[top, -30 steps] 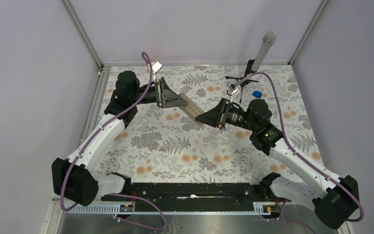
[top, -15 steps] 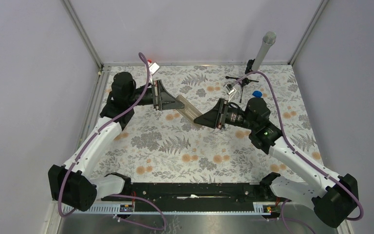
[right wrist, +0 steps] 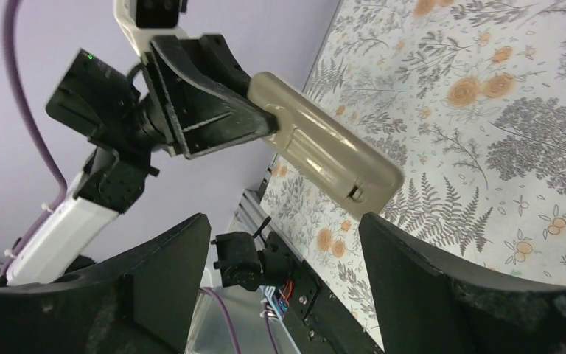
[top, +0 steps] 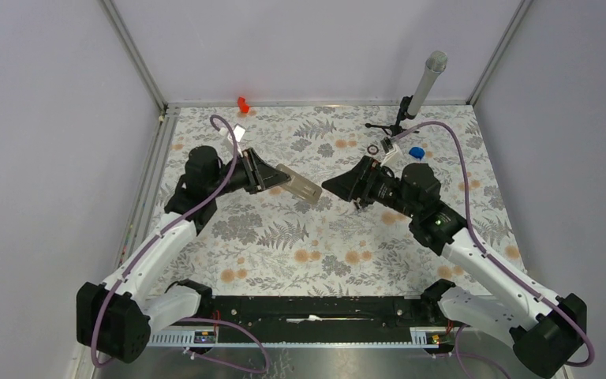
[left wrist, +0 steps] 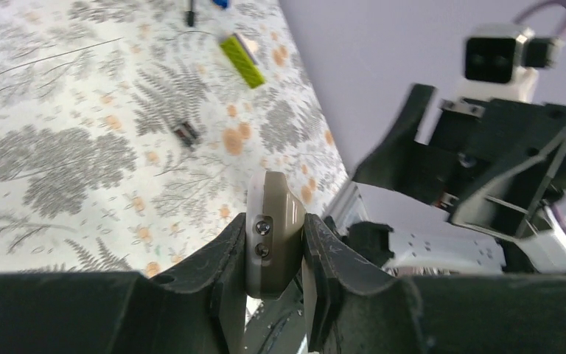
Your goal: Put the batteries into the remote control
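Right wrist, left fingers [right wrist: 217, 118] pinching remote control [right wrist: 324, 151] (held aloft), right fingers [right wrist: 449, 287] spread.

R pincer [right wrist: 284, 223] fingers spread wide, nothing btwn them. Opp. it, L pincer [right wrist: 259, 122] clamps one end of the remote control [right wrist: 324, 156]; the beige body sticks out down-right above the floral worktop [right wrist: 501, 110], smooth back face w/ a small latch at the free end.

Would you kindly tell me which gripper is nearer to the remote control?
Left. The left gripper is shut on one end of the remote control; the right gripper is open, facing its free end without touching.
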